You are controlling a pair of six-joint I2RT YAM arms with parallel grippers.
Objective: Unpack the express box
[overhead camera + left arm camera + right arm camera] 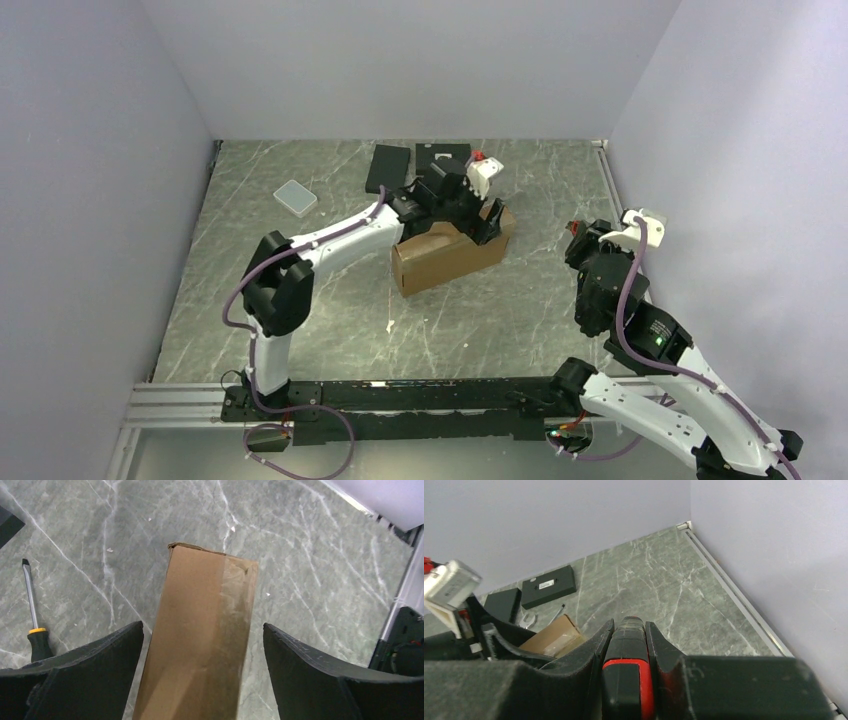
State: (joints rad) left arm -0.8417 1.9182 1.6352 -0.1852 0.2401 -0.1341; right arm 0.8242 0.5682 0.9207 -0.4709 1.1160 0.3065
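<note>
The express box [447,256] is a plain brown cardboard mailer standing on a long edge in the middle of the table, closed. In the left wrist view its narrow taped side [200,630] faces up. My left gripper [486,222] is open and straddles the box's far right end [203,626], with a gap on each side of the cardboard. My right gripper [582,236] hangs to the right of the box, apart from it, and is shut on a black and red tool [629,650]. The box's corner also shows in the right wrist view [555,635].
Two flat black boxes [388,167] [442,160] lie behind the express box. A small pale case [295,197] lies at back left. A screwdriver [32,611] with a yellow and black handle lies behind the box. A wrench [528,620] lies near it. Walls enclose the table.
</note>
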